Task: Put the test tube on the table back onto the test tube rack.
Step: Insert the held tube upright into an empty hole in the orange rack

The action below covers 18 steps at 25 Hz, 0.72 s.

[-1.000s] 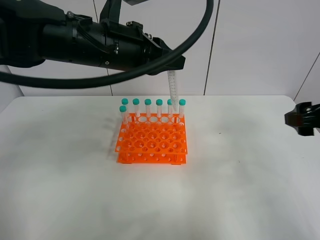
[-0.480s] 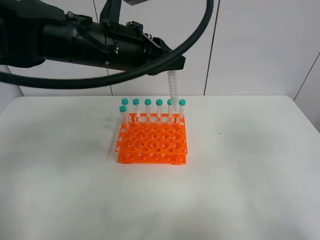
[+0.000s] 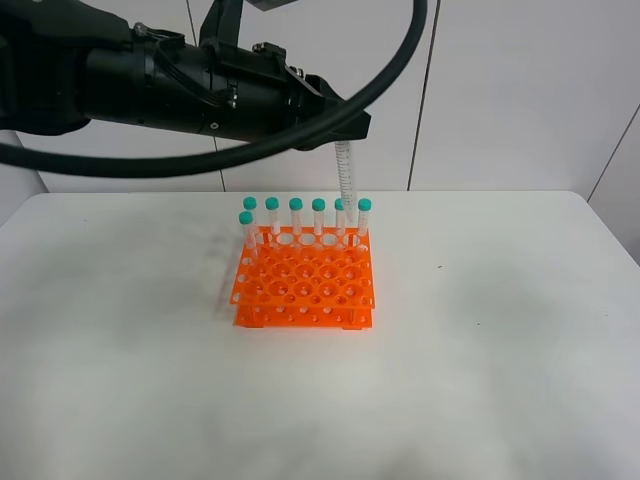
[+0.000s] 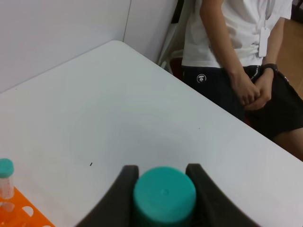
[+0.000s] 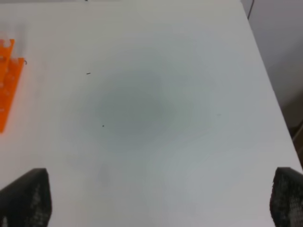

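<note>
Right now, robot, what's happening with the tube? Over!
Left gripper shut on test tube; right gripper open, empty. Tube upright over test tube rack back row, not seated. Racked tubes close beside its tip.

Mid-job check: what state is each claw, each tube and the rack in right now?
Test tube rack: flat on the table, most holes empty.
Racked tubes: seven, upright, capped.
Test tube: capped, upright, hanging above the rack's back row, not seated.
Left claw: shut on the test tube's cap.
Right claw: open, empty, above the table.
</note>
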{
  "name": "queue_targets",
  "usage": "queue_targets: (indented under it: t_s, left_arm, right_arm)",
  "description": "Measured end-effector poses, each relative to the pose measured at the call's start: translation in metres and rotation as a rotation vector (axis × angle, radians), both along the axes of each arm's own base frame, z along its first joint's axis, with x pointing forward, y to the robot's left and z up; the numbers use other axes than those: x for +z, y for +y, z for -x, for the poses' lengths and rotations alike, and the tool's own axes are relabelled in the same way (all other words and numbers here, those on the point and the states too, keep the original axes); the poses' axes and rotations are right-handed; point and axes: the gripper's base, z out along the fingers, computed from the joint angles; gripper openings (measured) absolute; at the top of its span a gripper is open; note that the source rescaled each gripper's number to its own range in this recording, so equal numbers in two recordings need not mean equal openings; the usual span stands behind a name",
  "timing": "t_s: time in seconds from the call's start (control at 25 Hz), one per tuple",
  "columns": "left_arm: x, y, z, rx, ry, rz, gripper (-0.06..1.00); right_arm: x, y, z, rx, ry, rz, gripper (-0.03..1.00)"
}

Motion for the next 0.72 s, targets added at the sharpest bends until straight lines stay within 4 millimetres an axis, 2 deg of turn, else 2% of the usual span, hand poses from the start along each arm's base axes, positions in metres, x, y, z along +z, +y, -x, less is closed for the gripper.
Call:
queue_targets:
  t_s: [0.32, 0.72]
  left_arm:
    - [0.000, 0.000, 0.000, 0.000, 0.000, 0.000, 0.00]
    - [0.000, 0.000, 0.000, -0.001, 0.000, 0.000, 0.00]
  right_arm:
    - [-0.033, 0.002, 0.012, 0.011, -0.017, -0.015, 1.00]
    - [-0.052, 0.002, 0.013, 0.014, -0.030, -0.014, 1.00]
